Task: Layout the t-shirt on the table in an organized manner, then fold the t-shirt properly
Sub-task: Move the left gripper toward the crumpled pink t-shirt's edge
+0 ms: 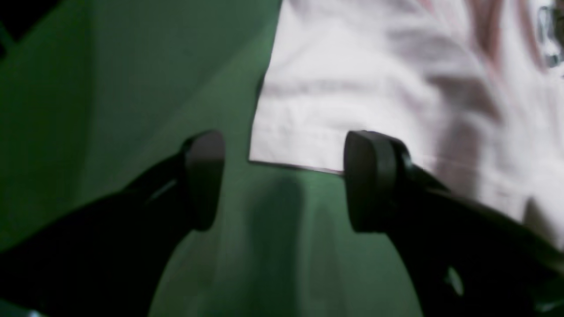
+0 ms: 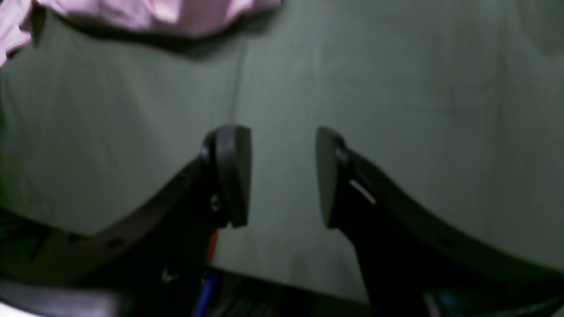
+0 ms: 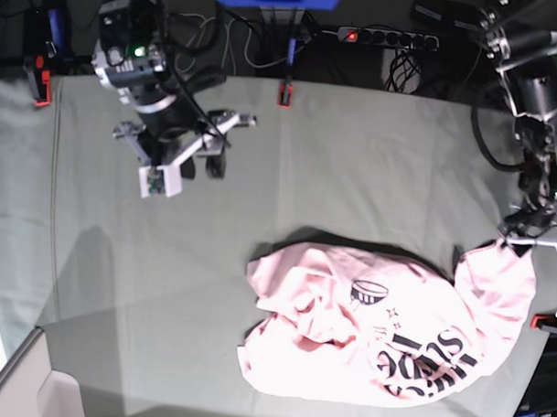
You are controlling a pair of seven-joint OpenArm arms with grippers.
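The pale pink t-shirt lies crumpled on the grey-green table, right of centre, with its black lettering showing near the front. My left gripper is open just above the cloth at the shirt's right edge; a hemmed corner of the t-shirt lies beyond its fingers, and nothing is between them. In the base view the left gripper sits at the shirt's far right. My right gripper is open and empty over bare table, with the t-shirt well beyond it. In the base view the right gripper hangs at the back left.
Red-orange clamps grip the table's edges. A power strip and cables lie behind the table. A pale, dark-edged object shows at the lower left.
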